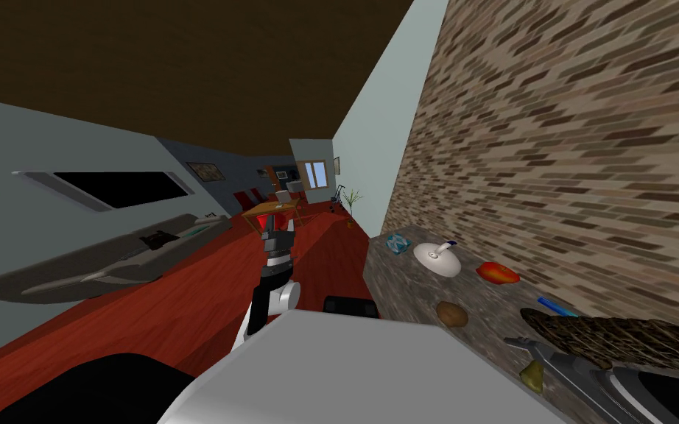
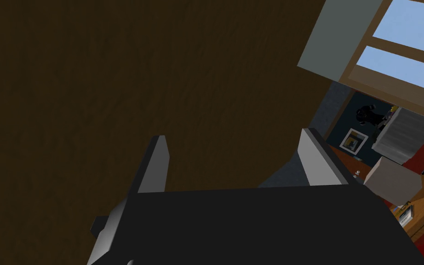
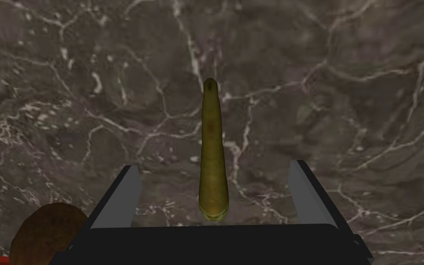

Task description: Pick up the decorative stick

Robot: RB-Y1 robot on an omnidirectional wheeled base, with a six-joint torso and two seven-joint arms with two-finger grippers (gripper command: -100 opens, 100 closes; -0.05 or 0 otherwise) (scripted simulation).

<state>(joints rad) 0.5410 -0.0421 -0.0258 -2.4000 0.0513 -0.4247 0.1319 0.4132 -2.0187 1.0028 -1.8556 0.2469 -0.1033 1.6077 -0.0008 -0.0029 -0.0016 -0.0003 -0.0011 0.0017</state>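
Dark veined stone tabletop (image 3: 353, 83) along brick wall (image 1: 566, 147). Olive-yellow stick (image 3: 212, 138) lies flat on tabletop, between fingers of right hand (image 3: 214, 165), pointing away from hand's body. Right hand wide, one finger on each side, neither touching stick. Lining-up looks done. Left to do: lower, close, lift. Height of fingertips above tabletop hard to judge. Brown round lump (image 3: 45, 232) just beside one finger, partly cut off. Left hand (image 2: 236, 161) wide, holding nothing, raised out front over red floor (image 1: 183, 309).
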